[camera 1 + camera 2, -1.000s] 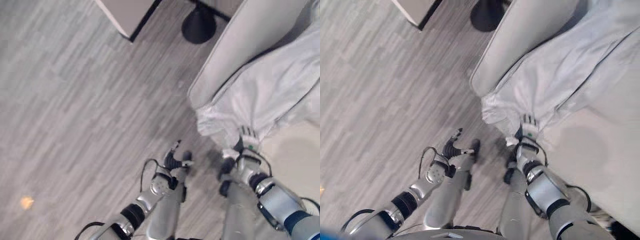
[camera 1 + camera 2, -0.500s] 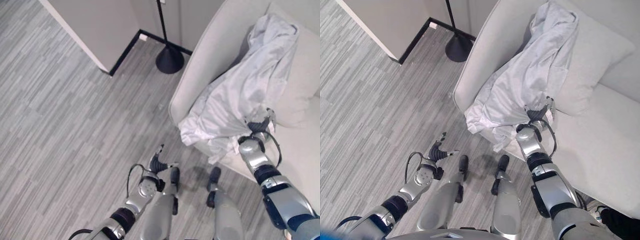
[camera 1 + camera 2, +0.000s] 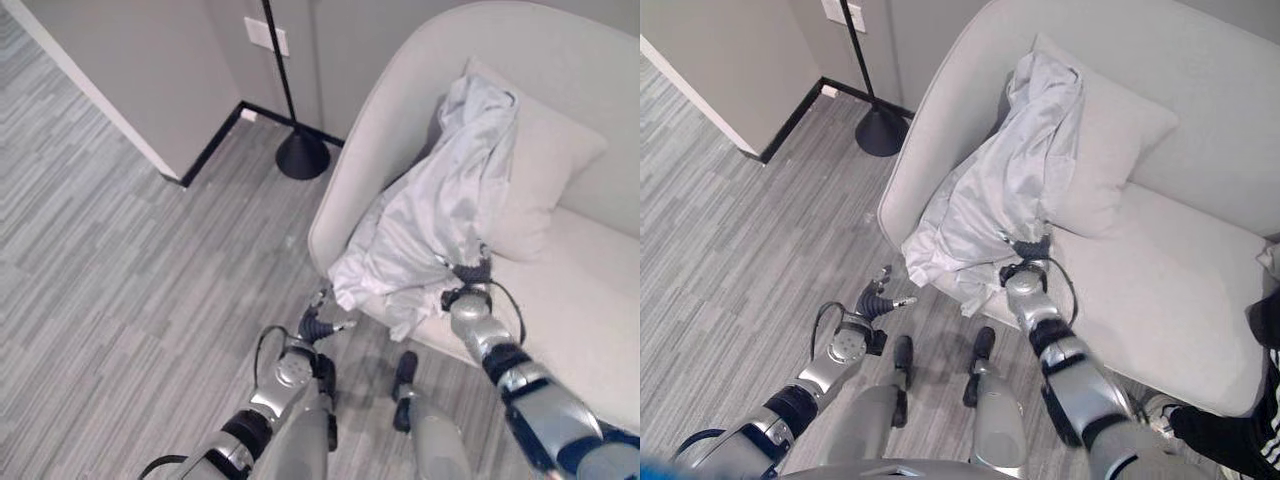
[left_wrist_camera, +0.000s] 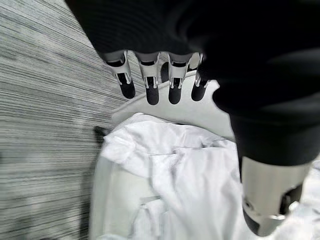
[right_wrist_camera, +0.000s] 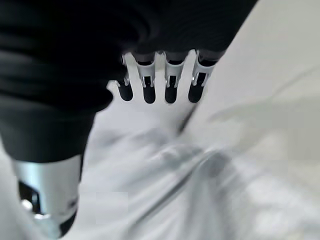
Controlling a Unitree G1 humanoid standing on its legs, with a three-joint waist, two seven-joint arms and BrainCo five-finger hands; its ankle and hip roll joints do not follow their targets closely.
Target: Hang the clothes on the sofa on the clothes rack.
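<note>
- One white garment [image 3: 440, 215] drapes over the sofa [image 3: 1160, 270], from the cushion [image 3: 535, 175] down over the seat's front edge.
- Right robot hand [image 3: 468, 290] sits at the garment's lower part, fingers [image 5: 145, 85] straight, thumb apart, clasping nothing.
- Left robot hand [image 3: 318, 322] hangs above the floor [image 3: 110, 270], fingers loosely spread.
- Lamp stand [image 3: 302, 155] beside the sofa.

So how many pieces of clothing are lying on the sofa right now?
1 that I can make out: a white garment lying on the sofa seat beside the armrest and up against the cushion, right hand at its edge. More could be bundled underneath.
</note>
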